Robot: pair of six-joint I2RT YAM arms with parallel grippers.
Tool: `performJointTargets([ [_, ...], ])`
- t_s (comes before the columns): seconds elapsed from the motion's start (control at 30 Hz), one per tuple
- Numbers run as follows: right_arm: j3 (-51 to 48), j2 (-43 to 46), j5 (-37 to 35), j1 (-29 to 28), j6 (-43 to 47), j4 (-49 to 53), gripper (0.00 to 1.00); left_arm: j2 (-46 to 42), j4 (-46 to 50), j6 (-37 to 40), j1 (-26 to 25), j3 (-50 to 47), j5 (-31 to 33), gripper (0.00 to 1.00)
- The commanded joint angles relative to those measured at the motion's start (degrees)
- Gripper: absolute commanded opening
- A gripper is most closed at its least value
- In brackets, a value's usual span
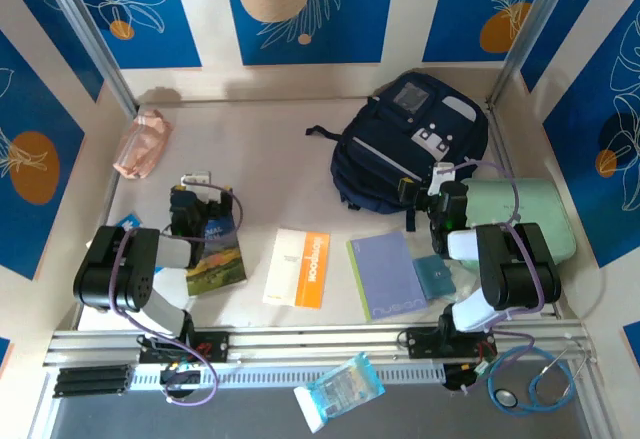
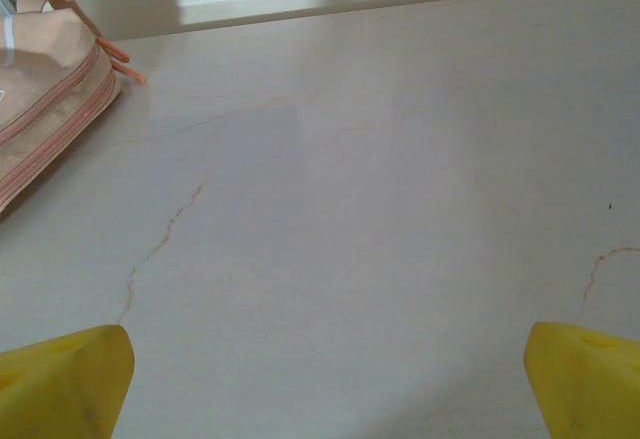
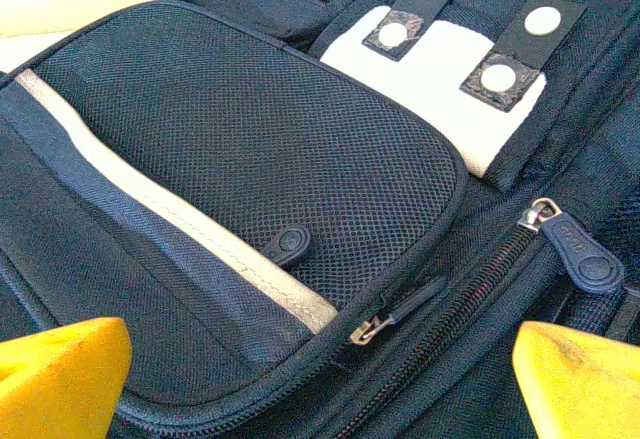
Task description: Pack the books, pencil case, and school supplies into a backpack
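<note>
The navy backpack (image 1: 410, 144) lies at the back right, zipped shut; its mesh pocket (image 3: 250, 129) and a zipper pull (image 3: 372, 327) lie under my right gripper (image 3: 320, 379). That gripper (image 1: 438, 187) hovers open at the backpack's near edge. Three books lie in a row at the front: a green one (image 1: 215, 254), a white one with an orange band (image 1: 297, 267) and a lavender notebook (image 1: 386, 274). A teal pad (image 1: 433, 276) lies beside the notebook. The pink pencil case (image 1: 142, 142) (image 2: 45, 89) sits far left. My left gripper (image 1: 192, 194) (image 2: 325, 384) is open over bare table.
A mint-green case (image 1: 530, 214) lies right of the right arm. A plastic-wrapped packet (image 1: 340, 389) and a stethoscope (image 1: 530, 384) lie below the front rail. Walls close in the table (image 1: 260, 159) at the back and sides.
</note>
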State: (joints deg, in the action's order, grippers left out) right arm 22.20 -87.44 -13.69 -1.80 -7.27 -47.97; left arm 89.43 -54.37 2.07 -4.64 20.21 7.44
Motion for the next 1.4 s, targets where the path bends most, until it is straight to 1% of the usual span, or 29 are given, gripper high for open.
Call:
performJointTargets([
  [0.0, 0.57, 0.19, -0.5, 0.06, -0.03, -0.54, 0.99, 0.2, 0.05, 0.84, -0.19, 0.95, -1.38, 1.0],
  [0.93, 0.84, 0.16, 0.3, 0.36, -0.21, -0.06, 0.99, 0.18, 0.11, 0.74, -0.01, 1.0, -1.86, 1.0],
  [0.97, 0.77, 0.23, 0.13, 0.4, -0.13, -0.24, 0.99, 0.13, -0.22, 1.21, -0.01, 0.85, -3.01, 1.0],
  [1.03, 0.66, 0.69, -0.94, -0.18, 0.23, -0.4, 0.99, -0.05, -1.84, 3.31, -0.12, -0.12, -7.41, 1.0],
  [1.1, 1.61, 3.33, -3.46, -1.3, 0.66, 3.57, 0.99, -0.36, -4.32, 3.37, -0.36, -1.38, -6.71, 1.0],
  [1.13, 1.96, 5.27, -4.67, -1.75, 0.87, 5.74, 0.99, -1.24, -5.07, 2.55, -0.44, -2.1, -4.81, 1.0],
  [1.2, 2.68, 10.1, -6.51, -3.0, 1.65, 10.32, 0.99, -4.5, -3.39, 1.31, -0.45, -2.8, -1.11, 1.0],
  [1.27, 3.79, 14.93, -7.35, -3.93, 1.14, 15.0, 0.99, -9.03, 1.49, 0.61, -0.63, -2.45, 1.83, 1.0],
  [1.37, 7.89, 20.45, -3.78, -4.2, -3.67, 25.66, 0.99, -16.88, 11.65, -0.18, -0.88, 0.13, 4.11, 1.0],
])
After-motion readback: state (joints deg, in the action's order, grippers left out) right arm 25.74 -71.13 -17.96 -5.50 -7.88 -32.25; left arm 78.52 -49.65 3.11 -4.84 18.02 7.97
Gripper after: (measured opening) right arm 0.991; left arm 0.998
